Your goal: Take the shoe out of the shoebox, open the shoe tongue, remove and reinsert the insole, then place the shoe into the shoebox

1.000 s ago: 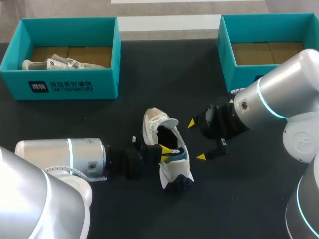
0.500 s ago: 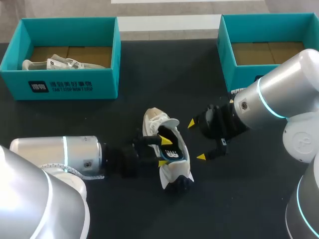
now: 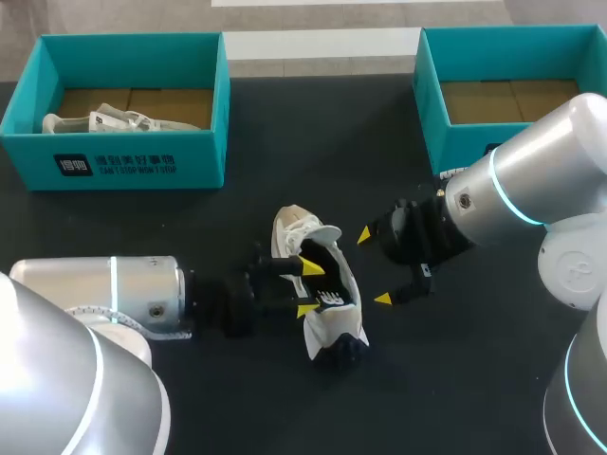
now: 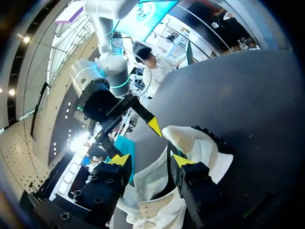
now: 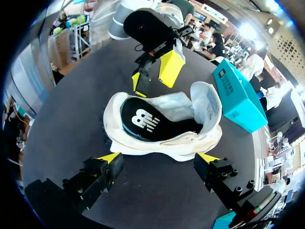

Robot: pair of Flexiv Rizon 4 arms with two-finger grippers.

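Left gripper (image 3: 306, 288) stands spread at the white shoe's (image 3: 322, 327) side. Whether a tip touches it is hard to make out. Right gripper (image 3: 374, 267) is spread too, holding nothing, just beside the shoe, which lies on the table (image 3: 285, 180) between them — dark insole (image 5: 147, 124) inside, front end hidden.

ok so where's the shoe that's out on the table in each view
Head view: shoe mid-table, between the left gripper and the right gripper.
Left wrist view: shoe between that gripper's own fingers.
Right wrist view: shoe just ahead of its open fingers.
Shared landmark: the left gripper's yellow tips, close by the shoe in all three.
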